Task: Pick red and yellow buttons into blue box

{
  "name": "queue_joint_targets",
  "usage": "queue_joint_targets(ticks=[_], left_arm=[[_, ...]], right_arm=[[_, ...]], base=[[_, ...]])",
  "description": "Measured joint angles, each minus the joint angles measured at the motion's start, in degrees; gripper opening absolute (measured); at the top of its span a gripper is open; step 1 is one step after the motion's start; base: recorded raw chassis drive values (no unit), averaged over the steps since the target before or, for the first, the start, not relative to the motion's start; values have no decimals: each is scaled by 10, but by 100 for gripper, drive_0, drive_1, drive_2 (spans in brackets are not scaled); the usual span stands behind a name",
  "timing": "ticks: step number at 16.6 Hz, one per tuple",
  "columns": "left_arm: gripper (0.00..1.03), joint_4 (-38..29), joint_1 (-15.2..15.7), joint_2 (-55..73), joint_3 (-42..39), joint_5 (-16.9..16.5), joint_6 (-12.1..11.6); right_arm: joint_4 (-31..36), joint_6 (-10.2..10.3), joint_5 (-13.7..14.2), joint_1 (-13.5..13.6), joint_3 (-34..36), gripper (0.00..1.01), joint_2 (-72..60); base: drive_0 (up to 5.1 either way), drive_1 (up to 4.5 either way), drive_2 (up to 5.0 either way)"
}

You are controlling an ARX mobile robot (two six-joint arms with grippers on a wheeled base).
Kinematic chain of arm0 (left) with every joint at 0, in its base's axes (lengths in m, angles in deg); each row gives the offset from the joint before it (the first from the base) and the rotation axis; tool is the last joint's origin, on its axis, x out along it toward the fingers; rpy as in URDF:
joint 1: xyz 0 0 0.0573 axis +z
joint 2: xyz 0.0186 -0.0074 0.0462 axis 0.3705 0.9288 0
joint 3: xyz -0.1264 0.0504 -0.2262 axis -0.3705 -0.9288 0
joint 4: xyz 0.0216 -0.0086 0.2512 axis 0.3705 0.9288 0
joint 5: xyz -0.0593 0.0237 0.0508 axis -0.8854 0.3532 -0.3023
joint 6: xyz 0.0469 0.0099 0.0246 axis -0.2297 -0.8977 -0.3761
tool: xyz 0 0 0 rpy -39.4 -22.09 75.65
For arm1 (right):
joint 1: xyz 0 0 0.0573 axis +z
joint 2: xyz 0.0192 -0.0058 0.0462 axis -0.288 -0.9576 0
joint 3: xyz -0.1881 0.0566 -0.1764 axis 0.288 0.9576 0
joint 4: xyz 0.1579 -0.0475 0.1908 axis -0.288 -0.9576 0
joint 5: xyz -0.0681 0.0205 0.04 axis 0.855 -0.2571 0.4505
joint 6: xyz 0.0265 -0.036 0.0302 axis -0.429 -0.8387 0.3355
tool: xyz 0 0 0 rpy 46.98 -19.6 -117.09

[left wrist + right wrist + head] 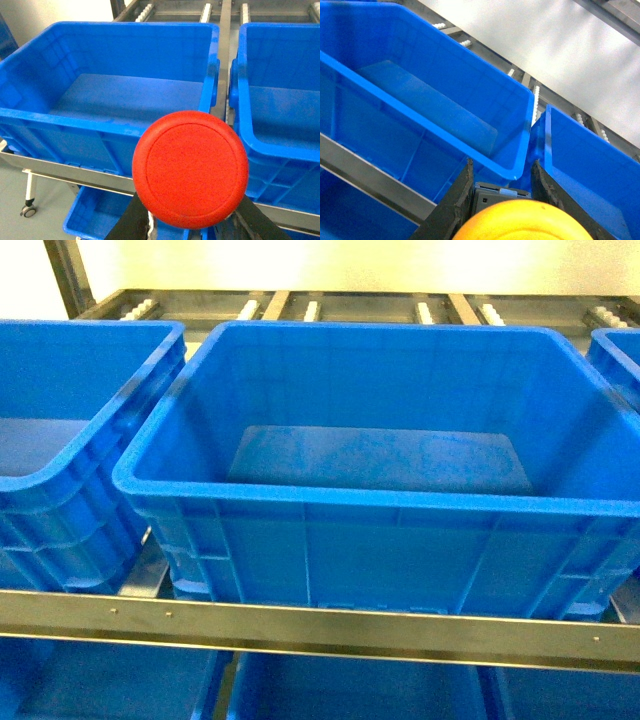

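The blue box [370, 498] stands in the middle of the rack shelf in the head view, deep and with nothing inside; neither gripper shows there. In the left wrist view my left gripper [192, 222] is shut on the red button [190, 169]. Its round cap faces the camera and hides its switch block, with black fingers [129, 222] on either side. In the right wrist view my right gripper [502, 172] is shut on the yellow button [520, 222]. Its grey switch block [492, 195] sits between the fingers, in front of and above a blue crate's rim [485, 162].
More blue crates flank the box on the left [60, 475] and right [618, 352]. A steel rail [300, 625] runs along the shelf front, with blue crates on the lower level [330, 690]. Roller tracks [310, 310] lie behind. A castor [28, 211] stands on the floor.
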Motion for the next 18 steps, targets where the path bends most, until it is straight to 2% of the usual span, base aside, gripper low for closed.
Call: queue_joint_targets(ticks=[8,15,18], left_arm=[[20,1,0,1,0,0,0],[20,0,0,2,-1,-1,0],[20,1,0,2,-1,-1,0]], right_arm=[[-1,0,0,0,0,29,0],[-2,0,0,0,0,29,0],[-35,-2,-2,1,0,29,-4]], base=[[-2,418,-423],[0,0,0],[0,0,0]])
